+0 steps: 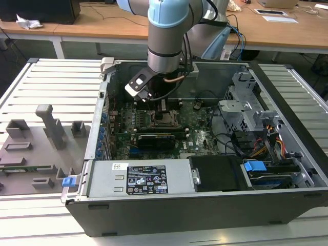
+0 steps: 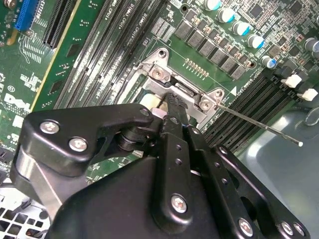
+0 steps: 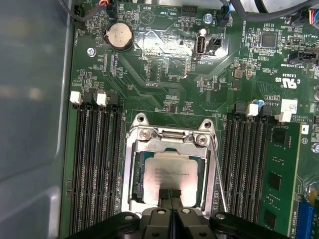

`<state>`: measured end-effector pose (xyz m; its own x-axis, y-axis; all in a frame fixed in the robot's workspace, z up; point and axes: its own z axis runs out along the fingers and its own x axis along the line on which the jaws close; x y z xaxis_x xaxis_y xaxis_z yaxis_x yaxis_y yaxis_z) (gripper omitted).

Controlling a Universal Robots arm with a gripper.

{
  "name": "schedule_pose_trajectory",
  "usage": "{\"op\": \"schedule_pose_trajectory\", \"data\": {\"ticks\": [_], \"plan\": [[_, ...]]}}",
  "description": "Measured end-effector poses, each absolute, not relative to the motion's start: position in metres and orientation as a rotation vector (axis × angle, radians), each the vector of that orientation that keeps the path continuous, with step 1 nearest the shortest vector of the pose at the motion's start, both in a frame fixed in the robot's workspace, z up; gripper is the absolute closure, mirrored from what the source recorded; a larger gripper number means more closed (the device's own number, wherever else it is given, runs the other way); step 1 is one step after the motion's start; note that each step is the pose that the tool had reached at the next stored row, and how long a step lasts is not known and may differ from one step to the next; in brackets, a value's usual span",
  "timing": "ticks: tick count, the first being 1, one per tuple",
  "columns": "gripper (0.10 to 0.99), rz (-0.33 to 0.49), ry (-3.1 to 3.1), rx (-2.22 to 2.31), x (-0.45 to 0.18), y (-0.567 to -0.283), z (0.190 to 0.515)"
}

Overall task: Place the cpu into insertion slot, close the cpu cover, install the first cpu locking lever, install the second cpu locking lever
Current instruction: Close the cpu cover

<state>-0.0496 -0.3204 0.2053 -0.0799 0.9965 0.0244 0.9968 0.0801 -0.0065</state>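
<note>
As the cpu [image 3: 169, 172] sits socketed, silver-grey top, square, flat

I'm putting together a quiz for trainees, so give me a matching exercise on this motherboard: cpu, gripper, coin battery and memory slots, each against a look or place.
1 cpu
2 gripper
3 coin battery
4 memory slots

A long, black, in parallel rows
B round, silver
C black, tips at the cpu's edge
D flat, square, metal-topped

Pairs: 1-D, 2-C, 3-B, 4-A
</note>
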Motion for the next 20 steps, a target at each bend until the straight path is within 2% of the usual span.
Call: {"op": "schedule_pose_trajectory", "data": {"ticks": [20], "plan": [[0.980,-0.022,-2.295,-2.115,-0.040,-0.319,0.224]]}}
